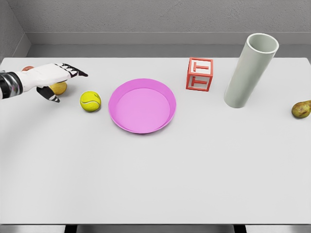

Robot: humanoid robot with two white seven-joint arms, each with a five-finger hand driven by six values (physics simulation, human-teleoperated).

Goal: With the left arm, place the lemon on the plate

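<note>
— So, what are the left hand's (48,77) fingers (73,71) doing?
— Stretched out flat, holding nothing, hovering over the smooth yellow lemon (59,88) on the white surface (155,174); contact unclear.
— And nearby?
— A fuzzy tennis ball (90,101), then the round, glossy pink plate (142,106).

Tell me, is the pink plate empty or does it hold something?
Empty. The pink plate shows only its bare inside; the lemon lies on the table under the left hand.
</note>
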